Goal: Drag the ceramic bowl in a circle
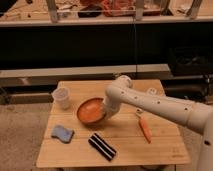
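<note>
Dragging the ceramic bowl (90,110) around a circular path carries several risks from this position. The bowl is held tilted, left of centre over the table (160,150). The claw (107,113) is at the bowl's right rim, under the white wrist. The claw is closed and grips the rim.

Probable failure causes:

- Collision with the cup (61,97). The translucent cup stands near the bowl, to its upper left. A wide arc to the left would likely knock it over or push it toward the table edge.
- Contact with the blue sponge (62,133) or the black striped object (102,146). Both lie in front of the bowl. An arc toward the near edge could sweep either one along.
- Loss of the rim. If the hold is weak, a change of direction could let the bowl slip free.
- Tipping. Downward force on one rim could lift the opposite side.

The orange carrot-like item (144,129) lies to the right, well apart from the bowl.
</note>
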`<state>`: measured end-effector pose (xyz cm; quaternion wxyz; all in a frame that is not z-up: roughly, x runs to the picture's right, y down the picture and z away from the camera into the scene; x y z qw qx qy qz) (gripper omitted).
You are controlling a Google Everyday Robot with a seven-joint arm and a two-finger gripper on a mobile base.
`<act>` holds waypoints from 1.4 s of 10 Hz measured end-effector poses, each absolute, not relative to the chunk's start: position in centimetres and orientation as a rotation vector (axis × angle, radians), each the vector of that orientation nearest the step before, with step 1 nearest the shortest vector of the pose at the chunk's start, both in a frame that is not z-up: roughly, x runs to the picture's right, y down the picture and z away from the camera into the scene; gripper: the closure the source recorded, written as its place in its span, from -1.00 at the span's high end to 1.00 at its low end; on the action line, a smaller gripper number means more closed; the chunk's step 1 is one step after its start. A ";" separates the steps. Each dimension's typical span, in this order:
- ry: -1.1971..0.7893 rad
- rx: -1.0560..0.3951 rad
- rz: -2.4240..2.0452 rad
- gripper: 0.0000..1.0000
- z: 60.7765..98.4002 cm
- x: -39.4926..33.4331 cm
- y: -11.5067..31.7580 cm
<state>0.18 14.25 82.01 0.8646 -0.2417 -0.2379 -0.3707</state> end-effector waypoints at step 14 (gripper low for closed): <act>-0.390 -0.586 -0.395 -0.97 88.5 15.9 8.4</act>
